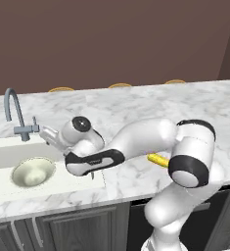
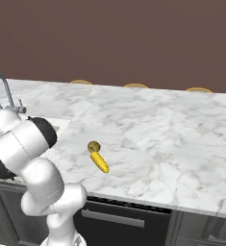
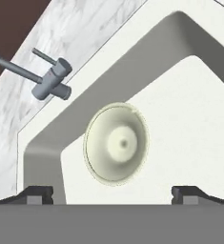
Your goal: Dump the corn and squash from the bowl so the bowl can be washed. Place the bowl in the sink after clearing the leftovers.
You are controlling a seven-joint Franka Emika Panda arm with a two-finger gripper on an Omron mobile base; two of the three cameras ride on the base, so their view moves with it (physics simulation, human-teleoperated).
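One bowl (image 1: pixel 33 172), one corn (image 2: pixel 100 162), one squash (image 2: pixel 94 146), one sink (image 1: pixel 4 159) and one faucet (image 1: pixel 14 112): that is the full count of loose things on this side of the kitchen.

The bowl sits upright on the floor of the white sink, toward the basin's left half as seen from the left base view. It holds nothing; from the hand view its pale inside (image 3: pixel 116 143) is bare down to the small ring at its centre, and the thin green rim runs unbroken all round. The sink holds the bowl and nothing else that I can make out.

The corn lies flat on the marble counter (image 2: pixel 157 129), well to the right of the sink and near the front edge. The squash rests on the counter just behind the cob's far end, so close they look to be touching. In the left base view only a short yellow end of the corn (image 1: pixel 158 160) pokes out from behind the arm's elbow.

The gripper (image 3: pixel 112 192) hangs over the sink above the bowl, apart from it. Its two fingertips (image 3: pixel 36 192) stand wide apart at the bottom of the hand view, with nothing between them.

Three tan rounded shapes (image 1: pixel 119 85) peek up along the counter's far edge; what they are I cannot tell
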